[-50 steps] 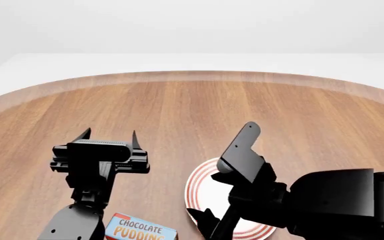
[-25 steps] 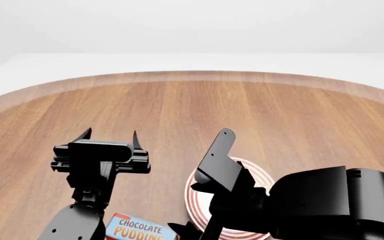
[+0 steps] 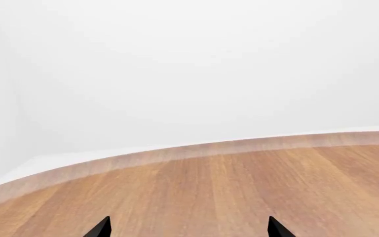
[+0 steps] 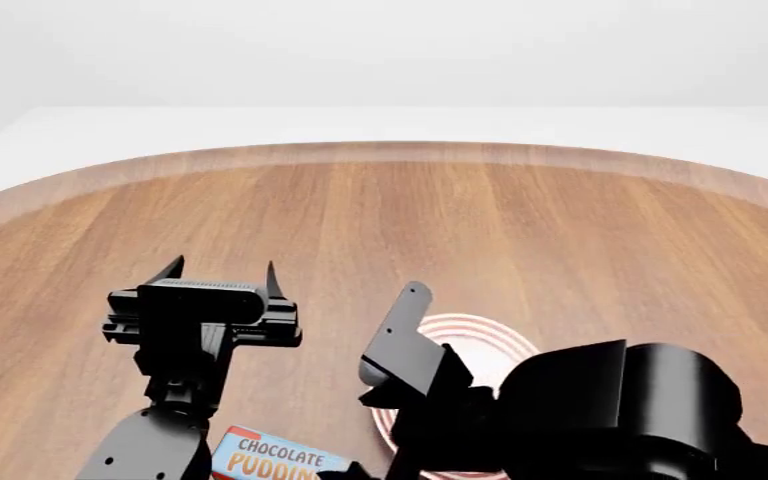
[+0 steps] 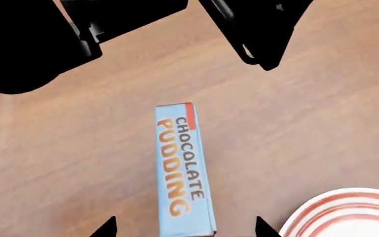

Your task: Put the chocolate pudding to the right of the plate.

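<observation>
Hovering above the pudding, the right gripper has its jaws spread and holds nothing; both fingertips show in the right wrist view, one either side of the carton's near end. The pudding lies flat on the table, blue face up, at the near edge of the head view, just left of the plate. The plate sits partly hidden under the right arm; its red-ringed rim also shows in the wrist view, near the carton but apart from it. Step in hand, as I judge it: line up and descend for the grasp. To do it well, centre the jaws across the carton's narrow width, not its length (the long axis runs away from the camera, so the present straddle looks about right), then come straight down until the pads bracket the side walls before closing. Watch that the plate-side finger clears the rim. Close gently; a light carton may skid or twist if one pad touches first. The left gripper is parked well off to the left, jaws apart and empty, pointing over bare wood, clear of the work.
</observation>
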You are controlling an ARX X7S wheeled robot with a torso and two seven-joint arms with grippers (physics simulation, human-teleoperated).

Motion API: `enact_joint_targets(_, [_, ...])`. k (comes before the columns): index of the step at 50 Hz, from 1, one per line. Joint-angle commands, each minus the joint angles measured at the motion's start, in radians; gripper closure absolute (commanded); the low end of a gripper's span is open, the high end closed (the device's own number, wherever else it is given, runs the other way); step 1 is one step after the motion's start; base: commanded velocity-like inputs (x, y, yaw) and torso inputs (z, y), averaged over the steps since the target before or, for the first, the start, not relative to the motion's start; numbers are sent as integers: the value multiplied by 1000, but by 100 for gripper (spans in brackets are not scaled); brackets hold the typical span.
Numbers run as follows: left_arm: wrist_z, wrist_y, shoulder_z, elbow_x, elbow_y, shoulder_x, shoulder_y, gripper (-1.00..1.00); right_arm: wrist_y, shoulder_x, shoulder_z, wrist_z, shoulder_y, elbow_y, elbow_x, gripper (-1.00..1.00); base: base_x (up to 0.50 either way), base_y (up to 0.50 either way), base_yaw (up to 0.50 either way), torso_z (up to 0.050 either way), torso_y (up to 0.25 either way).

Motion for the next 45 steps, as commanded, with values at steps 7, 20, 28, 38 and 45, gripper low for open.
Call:
enact_joint_targets(7, [-4,6,4,-7,-5,-5,0,-100,-83,-36,-132,-97,-10,124,-121,-100,0,0,0,0,0])
enact_joint_targets(20, [-10,7,9,-10,-3,-8,2,-100,-108,-46,-166,-124,-7,175,-149,-100,0,0,0,0,0])
enact_joint_targets(28, [-11,16,8,-14,-10,-11,4,-100,-125,-59,-199,-146,-9,219,-174,-100,0,0,0,0,0])
enact_joint_targets(38, [-14,17,12,-18,-9,-13,5,-100,-154,-72,-230,-175,-8,275,-202,-100,0,0,0,0,0])
enact_joint_targets(45, [-19,13,14,-21,-2,-15,6,-100,-166,-79,-239,-186,-10,296,-209,-100,0,0,0,0,0])
